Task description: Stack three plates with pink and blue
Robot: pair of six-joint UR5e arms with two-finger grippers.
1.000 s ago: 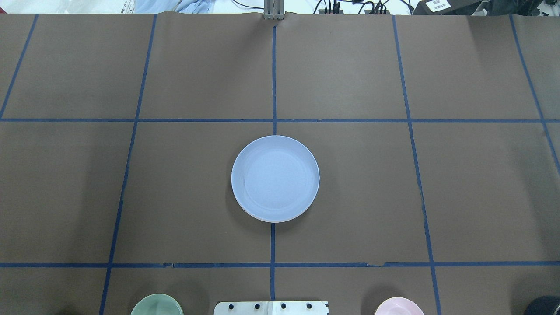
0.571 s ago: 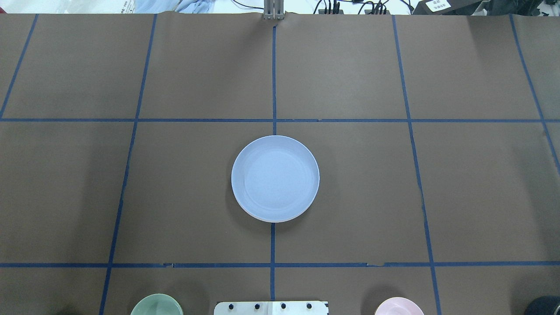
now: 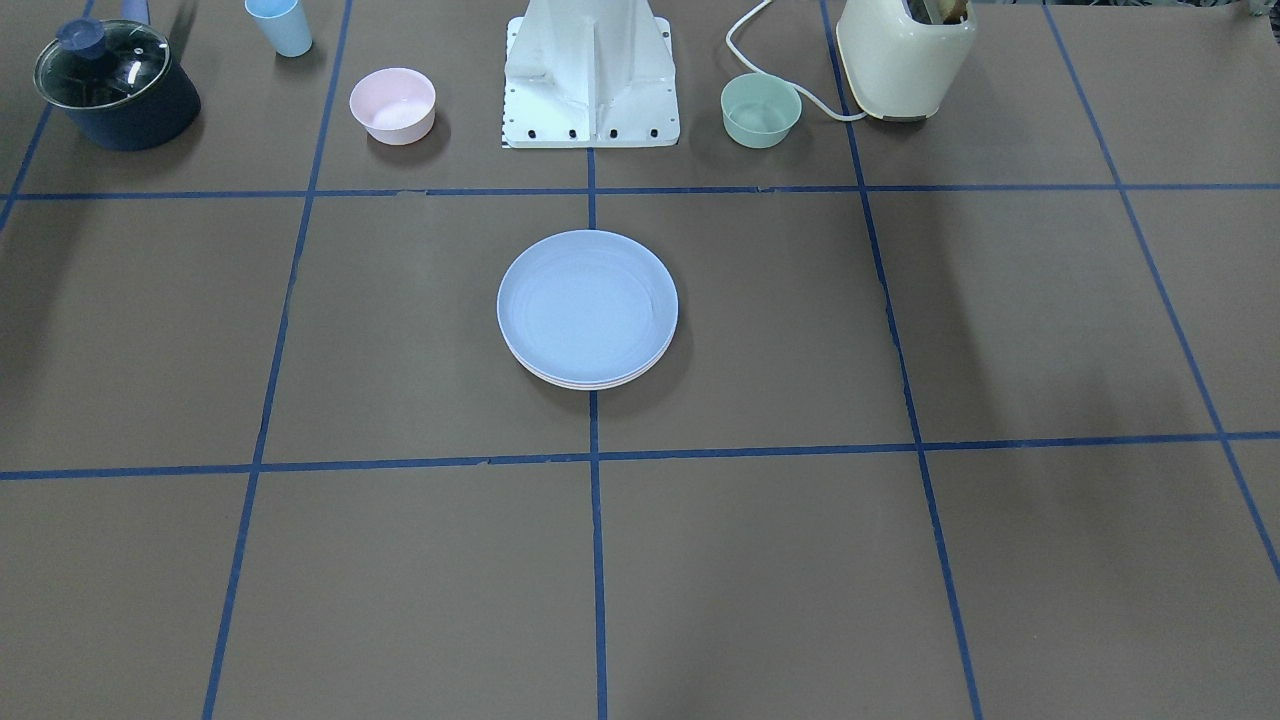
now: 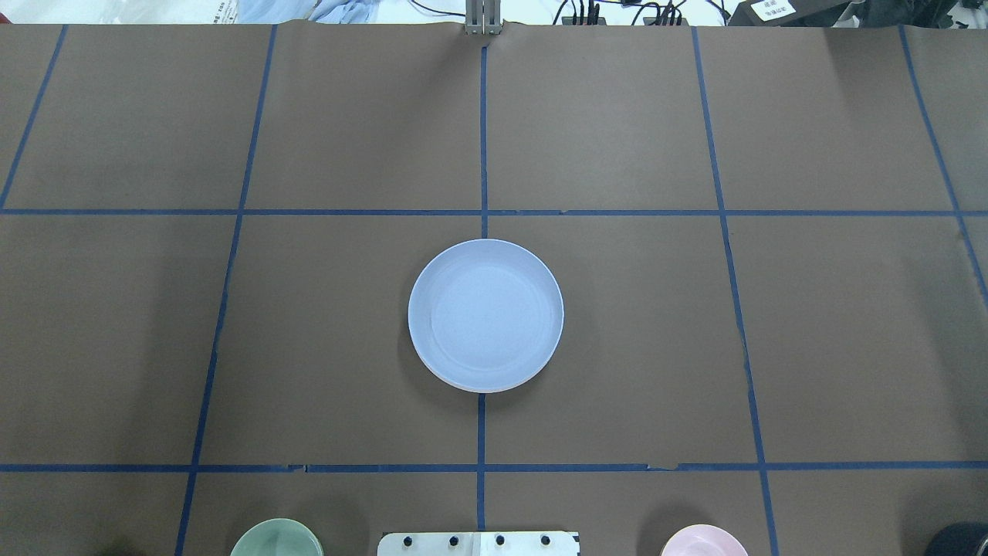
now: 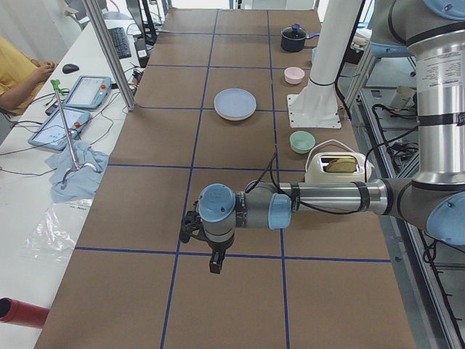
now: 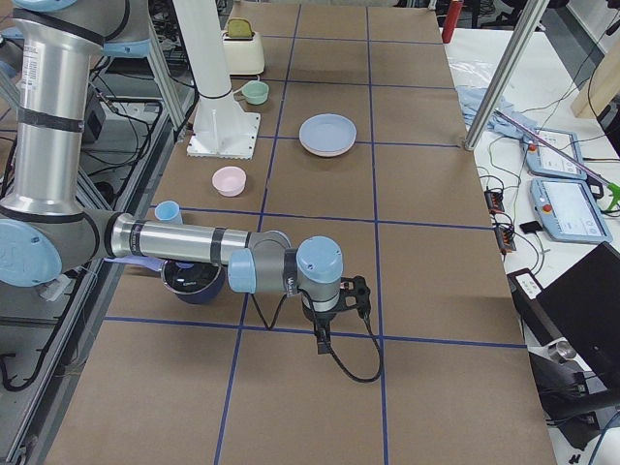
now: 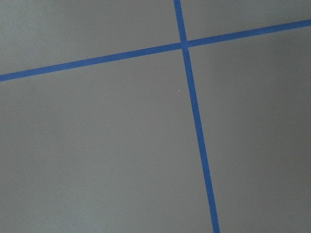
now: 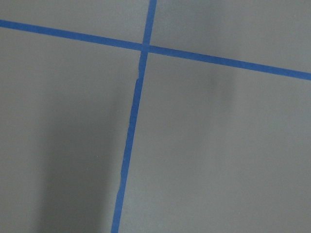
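Near row, by the robot: white metal base mount [image 3: 590, 75] sat at the table's near edge, on the centre tape line. A small mint-green bowl [image 3: 760, 110] stood just left of it, and a cream toaster [image 3: 905, 60] with a white cord stood further left. A small pink bowl [image 3: 392, 105] stood right of the mount. Past that were a pale blue plastic cup [image 3: 280, 25] and a dark blue pot with a glass lid [image 3: 115, 85], out to the right.

Mid table: the stack of three round shallow plastic plates [image 4: 485, 314] lay flat on the brown paper-covered table [image 4: 617, 347], on the centre blue tape line and well apart from both bowls. The pale blue plate [image 3: 587, 305] was on top. Paler rims of the plates under it [image 3: 585, 382] peeked out on the side away from the robot; their colours were too faint to call. Nothing touched the stack.

The left gripper [image 5: 216, 265] hung low over the table's left end, pointing down, above a tape crossing and well apart from the stack. The right gripper [image 6: 321, 341] did the same at the right end. Neither held anything visible, and I cannot tell from these side views whether the jaws were apart or together. Both wrist cameras showed only brown paper and crossing tape.

Far edge: black cables [image 4: 656, 11] and a pale blue cloth [image 4: 340, 9].
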